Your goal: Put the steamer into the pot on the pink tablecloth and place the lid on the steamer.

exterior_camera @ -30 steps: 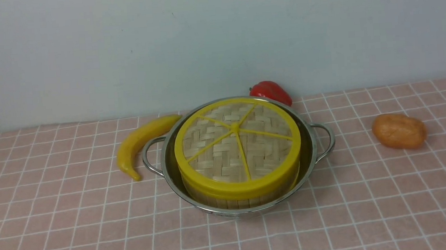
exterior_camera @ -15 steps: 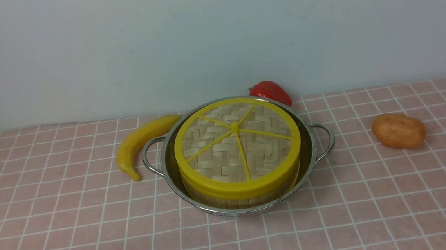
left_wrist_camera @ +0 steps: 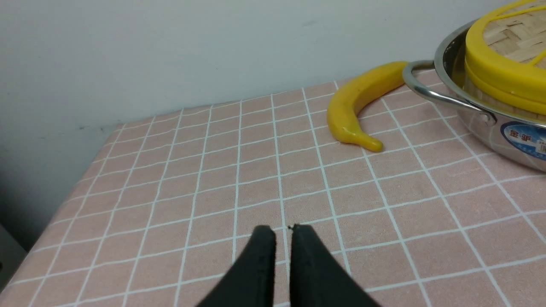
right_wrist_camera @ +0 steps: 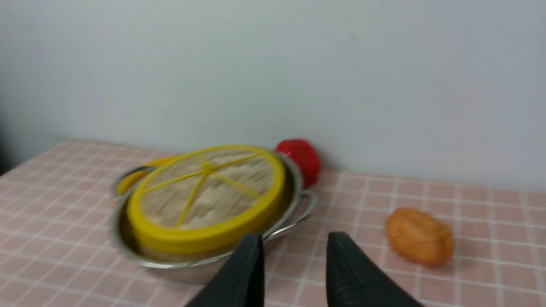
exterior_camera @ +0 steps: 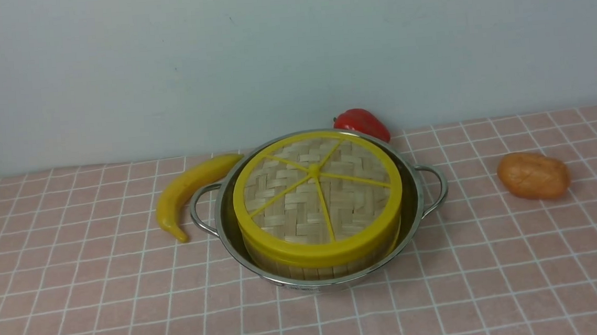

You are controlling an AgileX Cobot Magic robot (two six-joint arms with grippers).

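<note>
The lid is a flat disc of pale woven bamboo in a chunky zigzag weave, ringed by a thick, smooth yellow plastic rim, with five yellow spokes meeting at a raised hub. It covers the steamer, a round basket whose side shows as upright bamboo slats. Both sit inside the pot, wide, shallow and shiny stainless steel, with a looped metal handle on each side and an oval blue label on its outer wall.

The pot rests on the pink tablecloth, crossed by thin white lines forming squares, ahead of and between the two hands. Nearer the left hand's side of the pot lies a smooth, curved yellow banana. Beyond the pot from the hands is a glossy red pepper. Ahead of the right hand, apart from the pot, lies a lumpy orange-brown bread roll. Behind everything is a plain pale wall.

The left hand has its dark fingertips slightly apart, with a narrow gap between them. The right hand has its fingers clearly apart, with cloth visible between them.
</note>
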